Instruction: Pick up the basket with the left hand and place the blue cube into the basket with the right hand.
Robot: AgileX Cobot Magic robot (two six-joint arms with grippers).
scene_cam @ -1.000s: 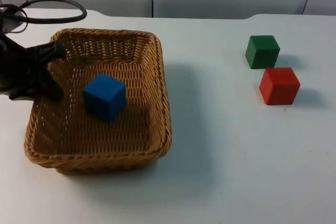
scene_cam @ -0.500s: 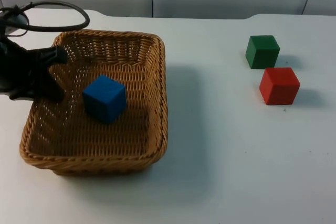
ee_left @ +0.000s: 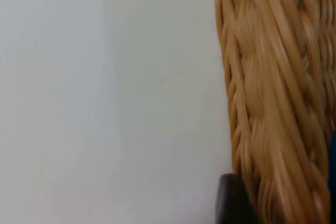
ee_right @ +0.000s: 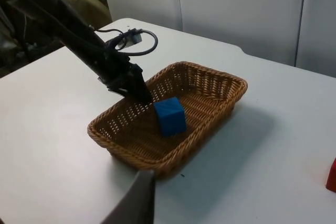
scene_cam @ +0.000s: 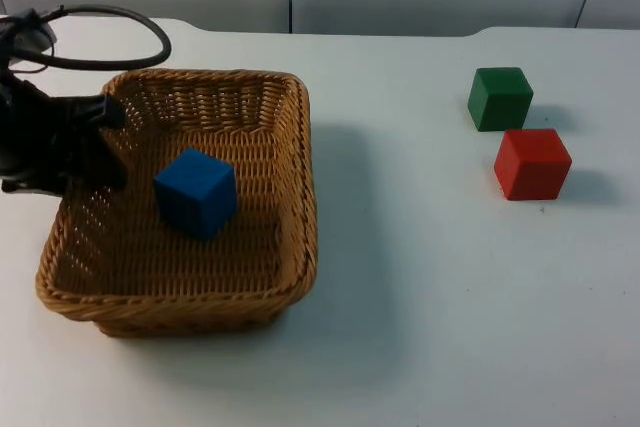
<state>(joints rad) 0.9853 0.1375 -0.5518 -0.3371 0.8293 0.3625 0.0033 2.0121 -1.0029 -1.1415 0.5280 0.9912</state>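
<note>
With its jaws clenched on one wall of the wicker basket [scene_cam: 290,187], the left gripper [scene_cam: 100,142] may tip it, so the blue cube [scene_cam: 196,192] beside the jaws could slide, while the right gripper, whose jaw state I cannot tell, waits.

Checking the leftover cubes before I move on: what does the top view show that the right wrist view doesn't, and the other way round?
Top view alone: the green cube and the whole red cube, side by side on the table, apart from the basket. Right wrist view alone: the left arm's length running down to the basket, and just an edge of the red cube. Both: the blue cube lying in the basket, and the left gripper at the basket's rim.
</note>
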